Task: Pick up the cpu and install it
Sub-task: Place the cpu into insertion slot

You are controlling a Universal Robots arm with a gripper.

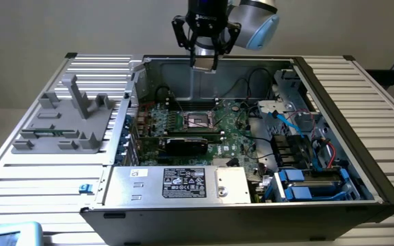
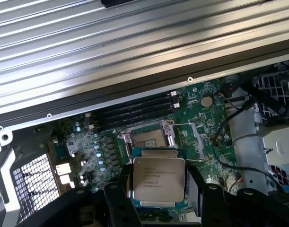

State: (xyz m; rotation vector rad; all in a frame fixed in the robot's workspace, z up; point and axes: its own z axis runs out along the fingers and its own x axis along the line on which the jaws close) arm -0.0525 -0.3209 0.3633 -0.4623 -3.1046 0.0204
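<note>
The cpu [image 2: 158, 178], a flat square chip with a dull silver top and printed text, sits between my gripper's [image 2: 158, 191] two black fingers [image 2: 119, 191], which are shut on its edges. In the exterior view the gripper [image 1: 204, 65] hangs high over the open computer case [image 1: 361, 154], near its back wall, with the cpu [image 1: 203, 62] at its tip. The open processor socket [image 2: 148, 137] on the green motherboard lies below the chip; it also shows as the socket [image 1: 198, 120] in the middle of the board.
A silver power supply box [image 1: 176, 183] with a black label fills the case's front. A black card [image 1: 186, 145] lies just in front of the socket. Black cables [image 1: 252, 82] and blue drive bays [image 1: 313, 184] crowd the exterior view's right. A grey fixture [image 1: 67, 120] stands on the slatted table.
</note>
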